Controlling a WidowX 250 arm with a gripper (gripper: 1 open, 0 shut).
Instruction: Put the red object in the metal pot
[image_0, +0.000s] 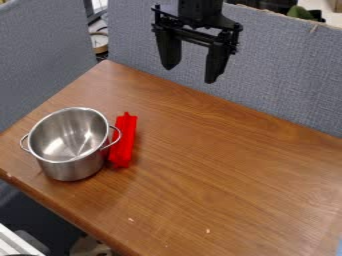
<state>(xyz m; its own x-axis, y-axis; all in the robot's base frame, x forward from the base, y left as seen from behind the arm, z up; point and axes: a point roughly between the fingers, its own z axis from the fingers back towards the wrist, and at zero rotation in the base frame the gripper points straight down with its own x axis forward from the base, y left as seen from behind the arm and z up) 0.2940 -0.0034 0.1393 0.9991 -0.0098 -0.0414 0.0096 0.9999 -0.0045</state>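
Note:
The red object (123, 140), a bright red bar with uneven ends, lies flat on the wooden table (227, 170), touching or nearly touching the right side of the metal pot (68, 142). This shiny steel pot stands upright near the table's left corner and holds nothing. High above the table's far edge hangs my black gripper (190, 63), well up and to the right of both. Its two fingers point down and stand wide apart, open, with nothing between them.
Grey fabric partition walls (281, 70) stand behind the table. The table's left and front edges run close to the pot. Cluttered shelving (99, 35) shows through a gap at the back left.

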